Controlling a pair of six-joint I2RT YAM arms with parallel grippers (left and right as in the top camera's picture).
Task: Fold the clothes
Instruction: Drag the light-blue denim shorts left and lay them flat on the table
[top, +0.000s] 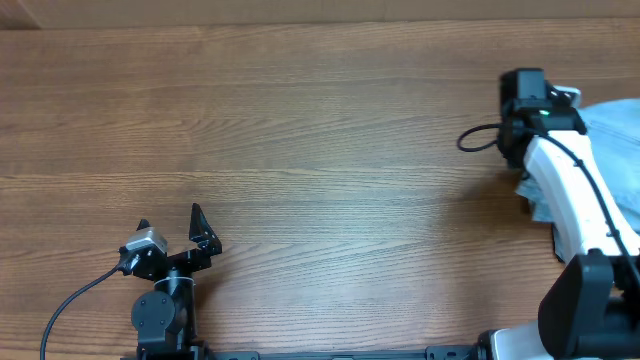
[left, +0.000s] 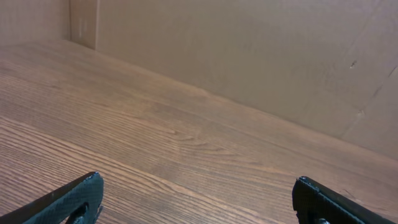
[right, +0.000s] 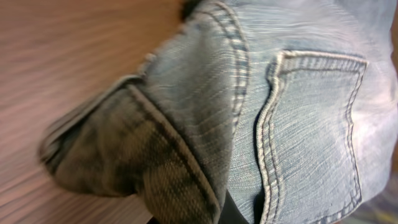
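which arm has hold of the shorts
Right. The right arm holds the denim shorts, its wrist view filled with denim; the left gripper sits open, far from them.

The denim shorts (top: 620, 140) hang from the right gripper above the far right edge of the wooden table (top: 300, 150). They are light blue and look washed out. Only part of them shows from above. Up close, the shorts (right: 298, 74) are bunched up, not flat. A back pocket (right: 311, 124) faces up, with pale double stitching around its edge. One leg end (right: 124, 155) is rolled over and looks darker, held up above the wood.
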